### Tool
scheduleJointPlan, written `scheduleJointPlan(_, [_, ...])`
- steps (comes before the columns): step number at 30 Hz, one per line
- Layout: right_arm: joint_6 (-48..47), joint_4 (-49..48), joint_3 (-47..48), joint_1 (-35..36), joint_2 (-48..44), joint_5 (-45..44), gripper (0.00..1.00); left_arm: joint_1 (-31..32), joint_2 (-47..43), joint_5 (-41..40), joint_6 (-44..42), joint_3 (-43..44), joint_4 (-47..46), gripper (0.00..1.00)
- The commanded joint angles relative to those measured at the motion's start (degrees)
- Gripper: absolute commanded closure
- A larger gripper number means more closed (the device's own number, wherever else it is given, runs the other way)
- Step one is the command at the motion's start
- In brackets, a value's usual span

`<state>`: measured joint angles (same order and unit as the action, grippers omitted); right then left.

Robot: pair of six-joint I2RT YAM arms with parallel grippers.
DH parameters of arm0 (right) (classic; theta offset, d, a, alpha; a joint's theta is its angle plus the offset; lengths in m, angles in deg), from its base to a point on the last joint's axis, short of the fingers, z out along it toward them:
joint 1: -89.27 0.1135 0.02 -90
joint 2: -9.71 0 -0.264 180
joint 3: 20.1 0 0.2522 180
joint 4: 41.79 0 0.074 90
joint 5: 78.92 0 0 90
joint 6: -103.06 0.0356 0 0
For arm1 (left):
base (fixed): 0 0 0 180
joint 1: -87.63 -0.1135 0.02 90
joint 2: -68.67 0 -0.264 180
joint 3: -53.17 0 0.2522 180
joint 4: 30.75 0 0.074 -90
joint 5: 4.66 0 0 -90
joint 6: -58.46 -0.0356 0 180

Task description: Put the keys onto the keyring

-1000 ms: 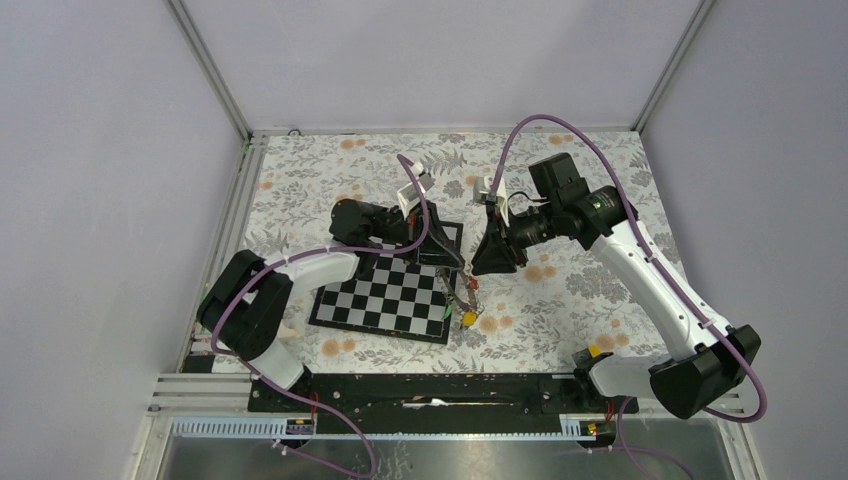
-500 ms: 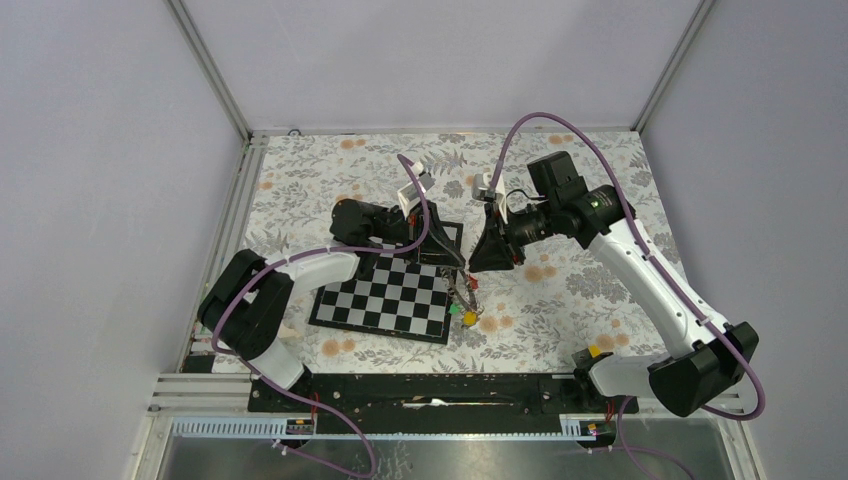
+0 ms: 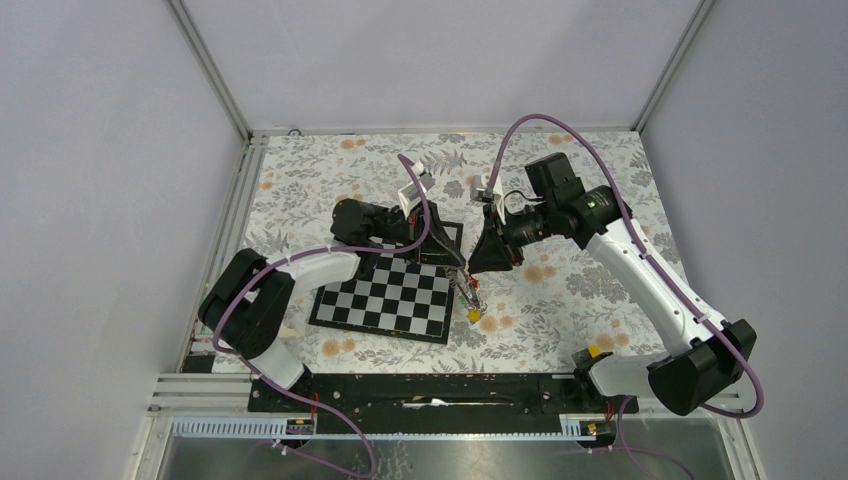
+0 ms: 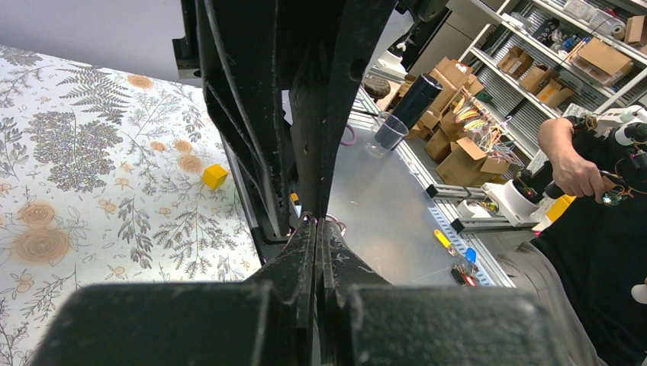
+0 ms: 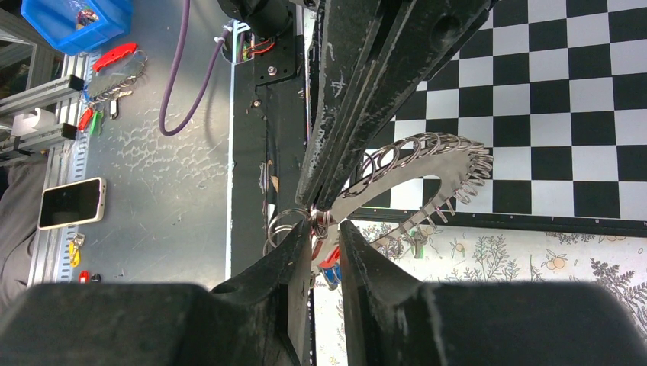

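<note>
**A:** Left gripper [image 4: 316, 226], state?
**B:** Fingers pressed flat together, with no gap in its own wrist view. Thin wire loops poke out at the tips.

**A:** Keyring [image 5: 435, 174], location?
**B:** One end is pinched at the left gripper's tips, above the edge of the chessboard [image 5: 564, 114]. Seen nearly edge-on from the right wrist, it reads as a crescent. Its long axis runs along the board's edge. The free end points away from both grippers, out over the squares.

**A:** Right gripper [image 5: 322, 232]?
**B:** Closed down to a narrow slot, tip to tip with the left gripper. The keys [image 5: 323, 255] fill that slot, metal at the fingertips and red and blue plastic behind. It is still closing on them.

**A:** Anything from the top view?
**B:** The two grippers meet just off the board's right edge, over the floral cloth [image 3: 560, 300]. The keys trail from that point in a thin line toward the near right, with the yellow tag [image 3: 473, 314] at the far end. Cannot tell whether that tag touches the cloth. The keyring is too thin to make out there.
</note>
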<state>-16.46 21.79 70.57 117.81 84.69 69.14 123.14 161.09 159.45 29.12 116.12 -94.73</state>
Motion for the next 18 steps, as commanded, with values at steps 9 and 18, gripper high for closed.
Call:
scheduleJointPlan(9, [0.7,-1.3,-0.7,0.8,0.3,1.2,0.84,0.1,0.2,-1.9,-0.2,2.6,-4.3,1.00])
scheduleJointPlan(18, [-0.3,0.4,1.5,0.8,0.0,-1.3,1.00,-0.1,0.2,-1.5,-0.6,2.2,-4.3,1.00])
